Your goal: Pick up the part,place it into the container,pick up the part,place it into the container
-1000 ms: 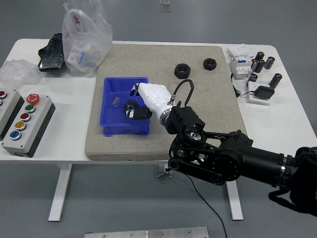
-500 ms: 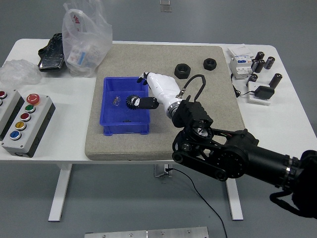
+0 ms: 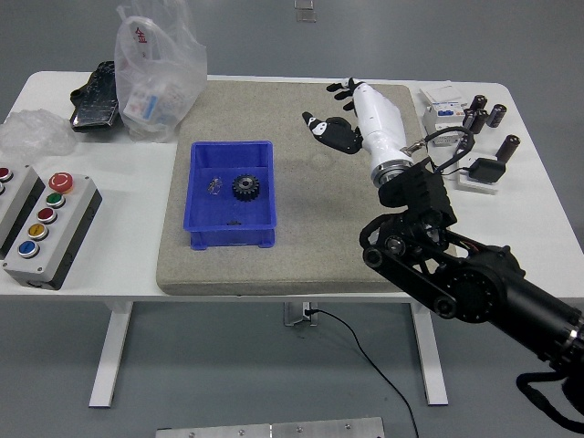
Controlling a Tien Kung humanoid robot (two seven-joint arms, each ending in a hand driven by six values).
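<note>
White five-fingered right hand (image 3: 351, 123) over grey mat (image 3: 301, 246), fingers spread, hiding both black nuts; black toothed gear (image 3: 245, 187) inside blue plastic bin (image 3: 232, 235).

You are looking at a matt white table top (image 3: 538, 228), smooth and unmarked. On it lies a rough, grainy beige mat (image 3: 301, 246) with a stone-like or coarse felt texture. The glossy blue plastic bin (image 3: 232, 232) reflects light along its rim. Inside it, the dark toothed gear (image 3: 245, 187) looks like dull blackened metal. The robot's right hand (image 3: 351, 123) has a smooth, glossy white plastic shell with black fingertips; its arm is matt black. The translucent, crinkled plastic bag (image 3: 155, 68) shines. The grey button box (image 3: 50, 228) appears matt, its coloured buttons glossy.
</note>
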